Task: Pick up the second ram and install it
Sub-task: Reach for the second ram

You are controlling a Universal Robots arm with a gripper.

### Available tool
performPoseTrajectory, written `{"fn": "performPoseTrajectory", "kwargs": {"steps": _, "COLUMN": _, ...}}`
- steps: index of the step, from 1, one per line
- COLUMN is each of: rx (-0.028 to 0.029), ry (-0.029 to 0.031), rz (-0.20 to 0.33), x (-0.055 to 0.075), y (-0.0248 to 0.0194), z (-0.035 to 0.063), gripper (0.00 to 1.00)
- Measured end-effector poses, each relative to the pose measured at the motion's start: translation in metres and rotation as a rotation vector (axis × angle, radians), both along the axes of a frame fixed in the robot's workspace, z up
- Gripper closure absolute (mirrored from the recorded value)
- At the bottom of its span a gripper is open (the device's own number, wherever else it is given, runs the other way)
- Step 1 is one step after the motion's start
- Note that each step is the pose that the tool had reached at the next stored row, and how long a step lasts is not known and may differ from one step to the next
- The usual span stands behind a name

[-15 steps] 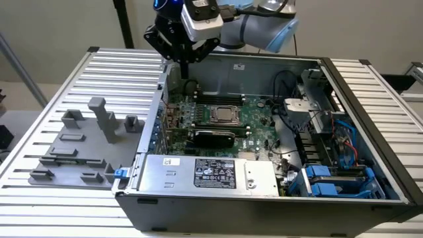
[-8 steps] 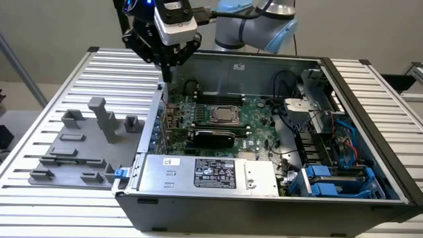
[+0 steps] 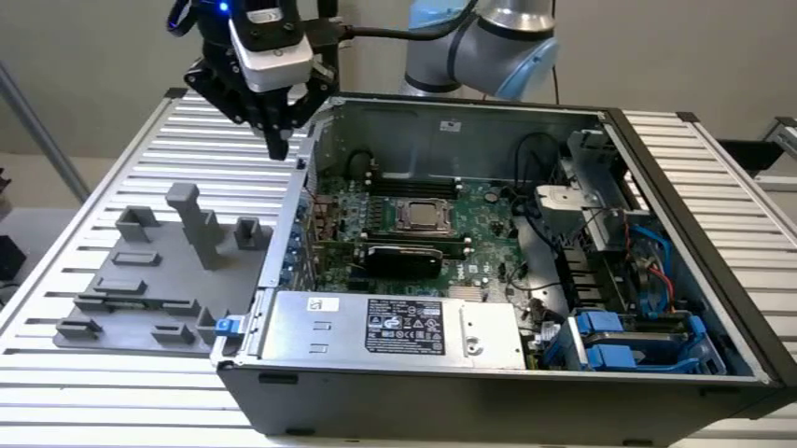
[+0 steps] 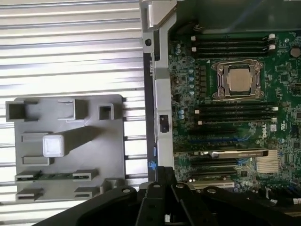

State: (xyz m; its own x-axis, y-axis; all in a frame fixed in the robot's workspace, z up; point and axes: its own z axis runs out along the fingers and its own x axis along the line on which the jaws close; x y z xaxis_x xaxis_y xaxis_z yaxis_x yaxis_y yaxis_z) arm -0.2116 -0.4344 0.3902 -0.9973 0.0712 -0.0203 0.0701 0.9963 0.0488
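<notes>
Holder plate (image 3: 131,280): grey, it lay flat on the slatted table.
Second ram (image 4: 56,176): it stood on edge in one of the holder plate's long slots, between the plate's tall post (image 4: 53,145) and its end row of clips. Its long axis ran across the plate, parallel to the memory slots (image 4: 233,47).
Gripper (image 3: 276,147): it hung high over the holder plate's case-side edge, fingers pressed together and carrying nothing. The ram lay sideways from them, away from the case.
Case (image 3: 498,397): open, just beside the holder plate.

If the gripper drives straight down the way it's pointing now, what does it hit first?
Probably the rim of the PC case's side wall, which the gripper hangs above. Depth is unclear, so it may instead land on the slatted table just outside.
</notes>
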Motion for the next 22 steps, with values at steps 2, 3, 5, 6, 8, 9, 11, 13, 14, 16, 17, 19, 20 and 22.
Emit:
{"fn": "performPoseTrajectory", "kwargs": {"steps": 2, "rx": 0.0, "ry": 0.0, "rz": 0.0, "x": -0.009, "y": -0.0011, "z": -0.0012, "gripper": 1.0}}
{"fn": "performPoseTrajectory", "kwargs": {"steps": 3, "rx": 0.0, "ry": 0.0, "rz": 0.0, "x": -0.014, "y": -0.0016, "z": -0.0018, "gripper": 1.0}}
{"fn": "performPoseTrajectory", "kwargs": {"steps": 5, "rx": -0.0001, "ry": 0.0001, "rz": 0.0, "x": -0.023, "y": -0.0026, "z": -0.0033, "gripper": 1.0}}
{"fn": "performPoseTrajectory", "kwargs": {"steps": 6, "rx": 0.0001, "ry": 0.0, "rz": 0.0, "x": -0.027, "y": -0.003, "z": -0.0043, "gripper": 1.0}}
{"fn": "performPoseTrajectory", "kwargs": {"steps": 8, "rx": 0.0, "ry": 0.0, "rz": 0.0, "x": -0.036, "y": -0.0038, "z": -0.0064, "gripper": 1.0}}
{"fn": "performPoseTrajectory", "kwargs": {"steps": 9, "rx": 0.0, "ry": -0.0001, "rz": 0.0, "x": -0.041, "y": -0.0042, "z": -0.0075, "gripper": 1.0}}
{"fn": "performPoseTrajectory", "kwargs": {"steps": 11, "rx": 0.0, "ry": -0.0001, "rz": 0.0, "x": -0.05, "y": -0.0049, "z": -0.0099, "gripper": 1.0}}
{"fn": "performPoseTrajectory", "kwargs": {"steps": 13, "rx": 0.0, "ry": 0.0, "rz": 0.0, "x": -0.059, "y": -0.0056, "z": -0.0126, "gripper": 1.0}}
{"fn": "performPoseTrajectory", "kwargs": {"steps": 14, "rx": 0.0, "ry": 0.0, "rz": 0.0, "x": -0.064, "y": -0.0059, "z": -0.0139, "gripper": 1.0}}
{"fn": "performPoseTrajectory", "kwargs": {"steps": 16, "rx": 0.0, "ry": 0.0, "rz": 0.0, "x": -0.073, "y": -0.0066, "z": -0.0166, "gripper": 1.0}}
{"fn": "performPoseTrajectory", "kwargs": {"steps": 17, "rx": 0.0, "ry": 0.0, "rz": 0.0, "x": -0.077, "y": -0.0069, "z": -0.0179, "gripper": 1.0}}
{"fn": "performPoseTrajectory", "kwargs": {"steps": 19, "rx": 0.0, "ry": 0.0, "rz": 0.0, "x": -0.086, "y": -0.0075, "z": -0.0206, "gripper": 1.0}}
{"fn": "performPoseTrajectory", "kwargs": {"steps": 20, "rx": 0.0, "ry": -0.0001, "rz": 0.0, "x": -0.091, "y": -0.0079, "z": -0.0219, "gripper": 1.0}}
{"fn": "performPoseTrajectory", "kwargs": {"steps": 22, "rx": 0.0, "ry": 0.0, "rz": 0.0, "x": -0.1, "y": -0.0084, "z": -0.0246, "gripper": 1.0}}
